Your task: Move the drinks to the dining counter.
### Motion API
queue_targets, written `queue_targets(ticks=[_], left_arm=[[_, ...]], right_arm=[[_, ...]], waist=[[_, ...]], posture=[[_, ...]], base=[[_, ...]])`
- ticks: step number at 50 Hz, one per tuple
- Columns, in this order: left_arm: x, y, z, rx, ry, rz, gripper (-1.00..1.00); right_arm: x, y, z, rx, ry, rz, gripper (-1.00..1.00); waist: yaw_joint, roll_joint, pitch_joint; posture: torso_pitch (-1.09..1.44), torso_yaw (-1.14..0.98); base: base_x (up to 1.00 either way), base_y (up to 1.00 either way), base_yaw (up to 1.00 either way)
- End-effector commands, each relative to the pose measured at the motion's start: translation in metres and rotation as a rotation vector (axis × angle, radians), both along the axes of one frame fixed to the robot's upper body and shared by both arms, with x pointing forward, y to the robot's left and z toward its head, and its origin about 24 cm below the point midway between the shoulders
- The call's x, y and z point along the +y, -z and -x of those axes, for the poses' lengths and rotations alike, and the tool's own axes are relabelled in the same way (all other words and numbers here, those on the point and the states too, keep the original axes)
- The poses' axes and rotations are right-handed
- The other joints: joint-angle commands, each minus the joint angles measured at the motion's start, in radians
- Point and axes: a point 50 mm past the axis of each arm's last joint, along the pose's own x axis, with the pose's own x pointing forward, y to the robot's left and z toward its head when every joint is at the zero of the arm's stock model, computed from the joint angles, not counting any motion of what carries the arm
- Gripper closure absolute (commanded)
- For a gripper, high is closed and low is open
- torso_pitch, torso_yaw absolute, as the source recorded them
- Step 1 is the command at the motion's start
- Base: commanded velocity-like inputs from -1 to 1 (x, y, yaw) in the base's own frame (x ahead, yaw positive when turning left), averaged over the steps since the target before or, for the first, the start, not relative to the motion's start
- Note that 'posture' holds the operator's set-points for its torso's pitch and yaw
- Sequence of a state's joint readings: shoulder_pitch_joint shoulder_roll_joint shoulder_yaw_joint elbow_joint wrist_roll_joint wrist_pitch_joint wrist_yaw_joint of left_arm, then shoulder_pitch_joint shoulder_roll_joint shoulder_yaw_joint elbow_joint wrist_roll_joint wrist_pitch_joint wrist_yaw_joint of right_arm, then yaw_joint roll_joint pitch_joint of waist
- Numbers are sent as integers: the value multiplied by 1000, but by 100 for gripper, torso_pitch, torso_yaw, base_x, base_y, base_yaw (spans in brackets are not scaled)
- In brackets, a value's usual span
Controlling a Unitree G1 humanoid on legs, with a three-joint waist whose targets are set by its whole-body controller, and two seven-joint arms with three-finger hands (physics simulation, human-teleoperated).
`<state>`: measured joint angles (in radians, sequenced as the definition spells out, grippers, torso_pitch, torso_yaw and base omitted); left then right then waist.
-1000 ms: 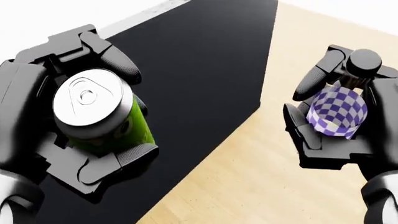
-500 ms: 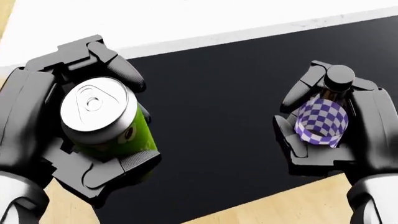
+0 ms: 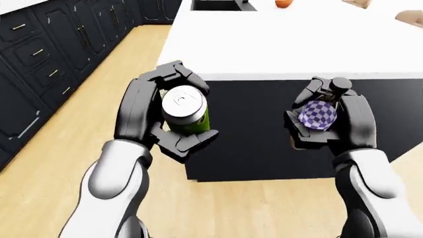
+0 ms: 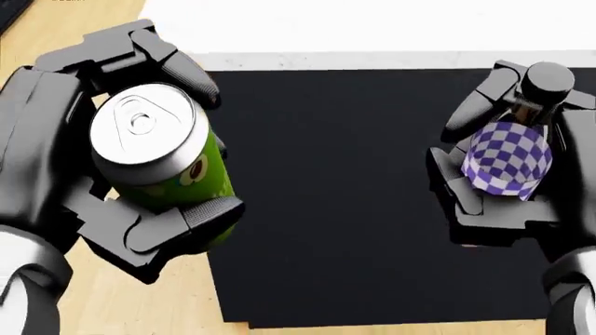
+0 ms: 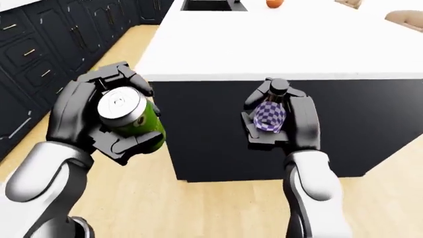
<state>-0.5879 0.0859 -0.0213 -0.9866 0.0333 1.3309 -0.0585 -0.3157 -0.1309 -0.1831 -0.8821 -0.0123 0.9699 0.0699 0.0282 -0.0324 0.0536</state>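
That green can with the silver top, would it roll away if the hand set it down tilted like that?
Probably: the green can with the silver top is round-sided and leans in the left hand. Set upright on the white countertop, its flat base should likely hold.

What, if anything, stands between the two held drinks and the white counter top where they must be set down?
Nothing visible does. The left hand grips the green can and the right hand grips the checkered bottle, both before the counter's dark side. The white counter top nearest them looks bare; an orange object sits far off.
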Motion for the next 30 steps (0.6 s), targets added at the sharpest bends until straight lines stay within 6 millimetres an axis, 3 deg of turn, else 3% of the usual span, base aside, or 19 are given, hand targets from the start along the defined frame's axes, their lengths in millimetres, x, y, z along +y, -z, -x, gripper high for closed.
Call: queue_targets(ticks=[1, 2, 5, 8, 10, 11, 12, 15, 19, 21, 23, 24, 25, 30], left_arm=[[2, -17, 4, -94, -12, 9, 100], [1, -21, 4, -85, 4, 24, 100], [0, -28, 0, -89, 5, 15, 100], [-3, -34, -5, -86, 13, 6, 100], [-3, -34, -5, -83, 16, -2, 100], [-3, -34, -6, -81, 16, -6, 100], [-3, -34, -6, -79, 16, -7, 100], [-3, -36, -4, -83, 19, -11, 100], [-3, -39, 0, -90, 20, -11, 100], [0, -42, 1, -99, 14, -9, 100], [1, -44, 4, -101, 11, -7, 100], [2, -46, 5, -104, 10, -6, 100], [3, -48, 5, -108, 9, -5, 100], [6, -48, 8, -114, 3, 0, 100]], right_arm=[[2, -13, 4, -60, -8, 5, 100], [2, -15, 5, -62, -13, -1, 100], [1, -23, 6, -71, -8, 5, 100], [2, -31, 6, -76, -13, 3, 100], [2, -35, 5, -72, -23, -5, 100], [3, -36, 4, -69, -22, -6, 100], [4, -38, 3, -69, -27, -5, 100], [6, -44, 3, -73, -29, -2, 100], [9, -46, 4, -74, -37, 1, 100], [9, -47, 4, -76, -41, 1, 100], [11, -47, 3, -72, -45, -2, 100], [12, -47, 3, -72, -47, -1, 100], [13, -48, 3, -73, -48, 1, 100], [15, -50, 4, -80, -56, 5, 100]], waist=[[1, -2, -26], [-5, 1, -53], [-19, 28, -10], [-25, 59, -4], [-27, 104, -14], [-17, 82, -2], [-28, 88, 5], [-21, 73, -15], [-7, 40, -18], [2, 8, -25], [4, -55, -39], [-7, -16, -13], [4, -45, -2], [-16, -15, -11]], posture=[[0, 0], [0, 0], [0, 0], [0, 0], [0, 0], [0, 0], [0, 0], [0, 0], [0, 0], [0, 0], [0, 0], [0, 0], [0, 0], [0, 0]], base=[[0, 0, 0], [9, 0, 0], [34, 0, 0], [42, 0, 0], [44, 0, 0], [44, 0, 0], [45, 0, 0], [45, 0, 0], [45, 0, 0], [45, 0, 0], [45, 0, 0], [41, 0, 0], [40, 0, 0], [24, 0, 0]])
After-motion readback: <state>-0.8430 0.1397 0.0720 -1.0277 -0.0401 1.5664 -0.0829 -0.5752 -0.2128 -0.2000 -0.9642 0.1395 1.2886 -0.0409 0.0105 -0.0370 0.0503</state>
